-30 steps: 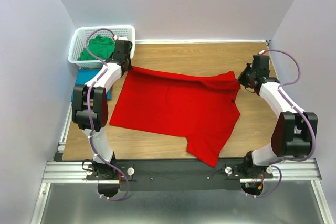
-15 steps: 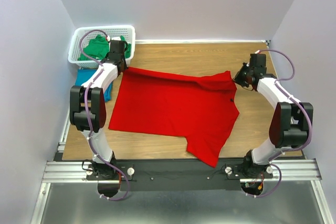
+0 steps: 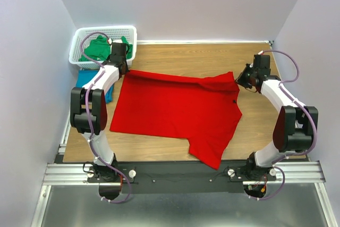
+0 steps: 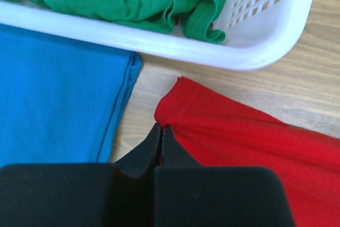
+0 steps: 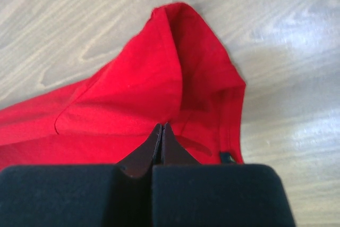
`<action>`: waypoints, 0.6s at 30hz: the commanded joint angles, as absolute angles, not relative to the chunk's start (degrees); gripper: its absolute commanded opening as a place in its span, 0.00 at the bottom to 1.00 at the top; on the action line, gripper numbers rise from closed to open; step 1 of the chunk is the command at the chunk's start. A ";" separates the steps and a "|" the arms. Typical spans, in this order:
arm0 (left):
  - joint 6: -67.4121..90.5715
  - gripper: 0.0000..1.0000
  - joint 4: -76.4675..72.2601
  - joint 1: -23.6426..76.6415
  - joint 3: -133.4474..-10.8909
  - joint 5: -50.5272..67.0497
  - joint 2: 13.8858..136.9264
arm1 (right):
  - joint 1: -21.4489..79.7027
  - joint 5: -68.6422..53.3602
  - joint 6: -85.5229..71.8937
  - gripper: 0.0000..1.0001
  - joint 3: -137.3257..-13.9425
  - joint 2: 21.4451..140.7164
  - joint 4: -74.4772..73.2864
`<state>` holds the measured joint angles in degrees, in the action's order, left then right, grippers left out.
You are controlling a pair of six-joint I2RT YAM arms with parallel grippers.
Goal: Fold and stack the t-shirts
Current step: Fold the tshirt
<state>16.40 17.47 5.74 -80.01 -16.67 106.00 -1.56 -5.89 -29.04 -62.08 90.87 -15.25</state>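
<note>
Both left claw [image 4: 161, 128] and right claw [image 5: 161, 127] grip red t-shirt [image 3: 175, 107], closed tight; basket [image 4: 255, 51], blue t-shirt [image 4: 53, 94] nearby.

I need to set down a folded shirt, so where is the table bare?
Bare wood lies beyond the far edge of the red t-shirt, between the white basket and the right pincer, and right of the shirt beside the right arm. The far left corner is crowded: basket, teal t-shirt, left pincer.

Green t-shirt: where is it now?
The green t-shirt lies inside the white basket, far left in the top view, just beyond the left claw.
</note>
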 commanded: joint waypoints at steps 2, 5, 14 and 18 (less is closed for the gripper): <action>17.49 0.00 18.89 5.36 -78.14 -16.35 105.47 | -1.67 -4.75 -28.30 0.01 -58.63 89.03 -17.23; 17.66 0.00 19.77 5.36 -77.52 -16.26 106.52 | -1.67 -4.13 -28.48 0.01 -57.48 88.95 -17.49; 18.19 0.00 20.83 5.27 -75.68 -16.96 108.11 | -1.67 -3.08 -28.39 0.01 -56.51 89.03 -17.93; 18.72 0.00 20.92 5.36 -74.71 -17.23 108.10 | -1.58 -3.25 -28.48 0.01 -55.90 88.77 -18.45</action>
<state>17.63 19.94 5.72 -75.68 -16.40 107.59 -1.56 -5.26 -28.91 -57.39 90.11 -16.69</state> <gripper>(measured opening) 0.008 0.008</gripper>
